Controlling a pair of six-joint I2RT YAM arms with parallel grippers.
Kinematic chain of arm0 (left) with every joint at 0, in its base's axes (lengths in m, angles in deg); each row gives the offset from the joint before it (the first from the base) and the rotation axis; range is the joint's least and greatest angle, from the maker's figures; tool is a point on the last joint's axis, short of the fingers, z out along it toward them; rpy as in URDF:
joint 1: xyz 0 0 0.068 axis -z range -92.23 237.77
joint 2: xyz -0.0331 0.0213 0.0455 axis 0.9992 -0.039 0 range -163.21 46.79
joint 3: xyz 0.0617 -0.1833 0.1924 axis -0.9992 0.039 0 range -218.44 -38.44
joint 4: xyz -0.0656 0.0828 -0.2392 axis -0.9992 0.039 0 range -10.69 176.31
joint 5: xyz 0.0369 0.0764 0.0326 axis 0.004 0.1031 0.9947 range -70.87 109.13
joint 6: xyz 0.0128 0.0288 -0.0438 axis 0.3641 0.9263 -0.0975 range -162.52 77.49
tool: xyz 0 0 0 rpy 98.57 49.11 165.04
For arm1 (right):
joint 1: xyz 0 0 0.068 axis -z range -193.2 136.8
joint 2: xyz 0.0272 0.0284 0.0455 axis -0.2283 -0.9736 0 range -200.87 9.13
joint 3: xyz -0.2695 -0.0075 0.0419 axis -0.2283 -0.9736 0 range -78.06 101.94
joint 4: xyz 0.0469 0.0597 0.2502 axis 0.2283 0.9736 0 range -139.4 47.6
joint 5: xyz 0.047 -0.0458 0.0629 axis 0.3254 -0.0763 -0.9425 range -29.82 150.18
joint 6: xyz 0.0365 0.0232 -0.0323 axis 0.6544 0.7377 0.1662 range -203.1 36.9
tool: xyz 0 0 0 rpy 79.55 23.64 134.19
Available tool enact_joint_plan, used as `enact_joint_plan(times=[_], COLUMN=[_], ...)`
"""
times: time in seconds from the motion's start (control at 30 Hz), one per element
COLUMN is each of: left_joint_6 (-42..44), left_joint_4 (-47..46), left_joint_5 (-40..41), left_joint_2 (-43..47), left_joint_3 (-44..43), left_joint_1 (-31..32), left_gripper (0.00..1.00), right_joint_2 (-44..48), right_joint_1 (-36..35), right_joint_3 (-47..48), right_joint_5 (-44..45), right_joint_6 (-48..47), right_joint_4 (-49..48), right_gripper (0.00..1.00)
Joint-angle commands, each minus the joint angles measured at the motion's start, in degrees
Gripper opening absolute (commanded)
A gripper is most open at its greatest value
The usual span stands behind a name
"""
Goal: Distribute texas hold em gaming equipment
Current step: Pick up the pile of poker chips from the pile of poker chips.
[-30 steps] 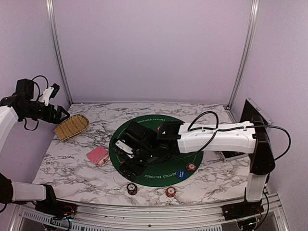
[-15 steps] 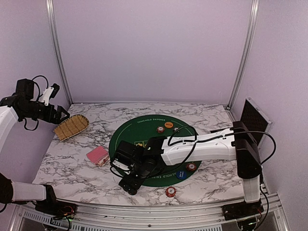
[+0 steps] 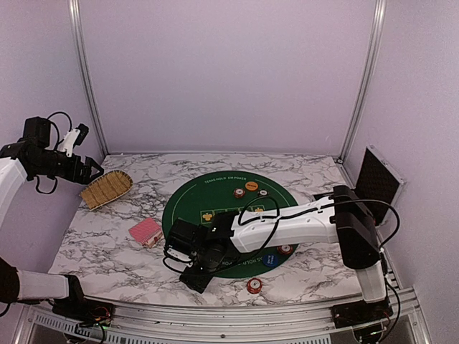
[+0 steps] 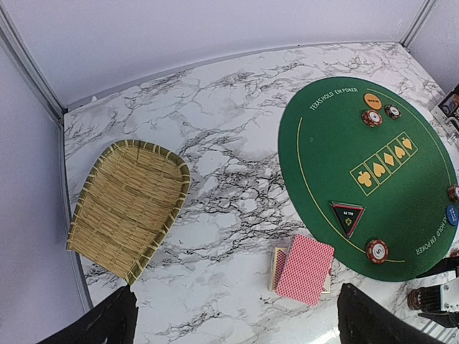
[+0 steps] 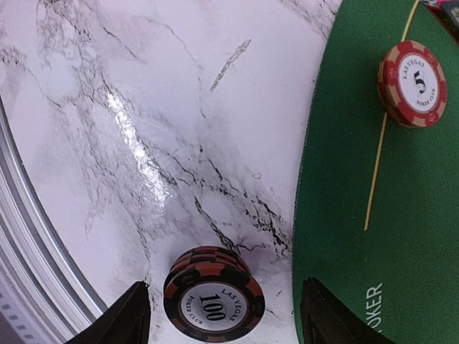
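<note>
The right gripper [image 5: 226,285], jaws apart and holding nothing, straddles a dark round "100" poker chip [image 5: 214,301] at lower centre, seemingly poised to lift it; the left gripper [image 4: 237,289] hangs wide open, empty.

Lab test booth: plain lilac walls [image 3: 215,72], aluminium posts [image 3: 84,79].

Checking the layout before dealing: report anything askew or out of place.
The card deck lies on the marble beside the green mat, its top cards slid sideways off those below. A dark chip stack also sits off the mat.
</note>
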State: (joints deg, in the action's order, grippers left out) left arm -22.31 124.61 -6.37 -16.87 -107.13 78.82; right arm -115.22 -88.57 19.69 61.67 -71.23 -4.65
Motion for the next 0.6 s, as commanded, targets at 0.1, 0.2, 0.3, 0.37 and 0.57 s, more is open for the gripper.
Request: enact_joint_plan(times=[0.1, 0.2, 0.3, 0.37, 0.57], left_joint_6=[0.45, 0.49, 0.45, 0.52, 0.54], left_joint_4=[1.20, 1.19, 1.20, 1.20, 1.20], left_joint_5=[-0.86, -0.74, -0.61, -0.44, -0.27], left_joint_2=[0.00, -0.06, -0.06, 0.00, 0.10], left_joint_3=[-1.92, -2.06, -2.10, -2.11, -1.98], left_joint_1=[-0.28, -0.27, -0.28, -0.28, -0.27], left_gripper=[0.99, 0.99, 0.99, 0.99, 0.99], right_joint_2=[-1.12, -1.22, -1.24, -1.24, -1.41], right_joint_1=[-0.56, -0.56, -0.61, -0.56, -0.56], right_joint_3=[2.84, 2.76, 2.82, 2.73, 2.87], right_joint_5=[-0.01, 0.00, 0.02, -0.03, -0.81], right_joint_6=[-0.58, -0.62, -0.87, -1.04, -1.24], right_joint_4=[1.11, 1.12, 1.34, 1.46, 1.57], right_gripper=[0.61, 0.57, 0.54, 0.53, 0.51])
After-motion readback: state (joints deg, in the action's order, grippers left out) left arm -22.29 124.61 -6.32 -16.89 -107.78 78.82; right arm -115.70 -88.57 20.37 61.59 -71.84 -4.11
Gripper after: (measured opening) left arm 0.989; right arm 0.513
